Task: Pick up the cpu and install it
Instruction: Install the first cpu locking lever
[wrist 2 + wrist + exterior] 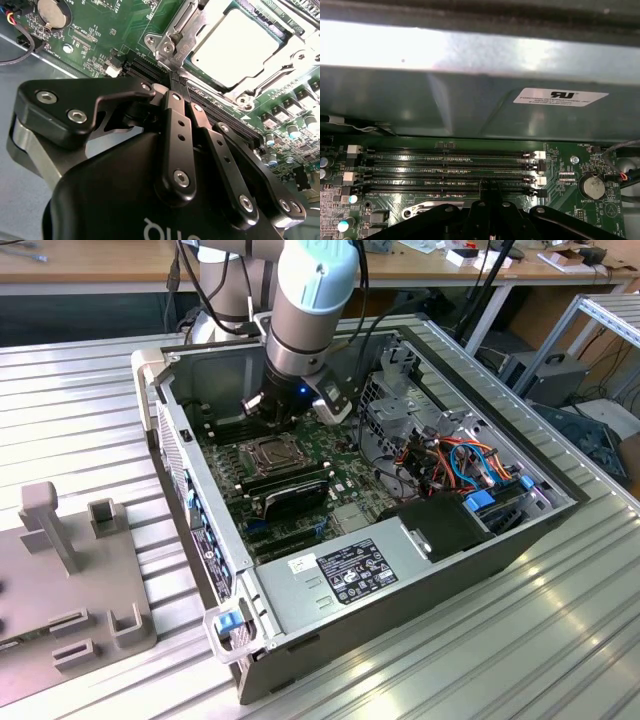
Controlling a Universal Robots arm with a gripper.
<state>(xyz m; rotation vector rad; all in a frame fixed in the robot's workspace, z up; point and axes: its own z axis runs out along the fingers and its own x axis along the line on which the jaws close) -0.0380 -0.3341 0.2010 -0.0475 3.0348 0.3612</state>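
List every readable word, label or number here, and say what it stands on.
None can be read with confidence.
Sticker on the case wall: print blurred.
Power supply label: too small.
White lettering on the hand: cut off at the picture's edge.
Print on the board: too small.

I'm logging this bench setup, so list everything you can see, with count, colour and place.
Open grey metal computer case: one, on the ribbed metal table.
Green motherboard: one, inside the case.
Square silver-topped cpu: one, seated in the metal-framed socket.
Long black memory slots: four, empty, beside the socket.
Round silver coin battery: one, on the motherboard.
Grey plastic fixture block: one, at the exterior view's left.
Black gripper: one, jaws closed together, empty, over the slots.
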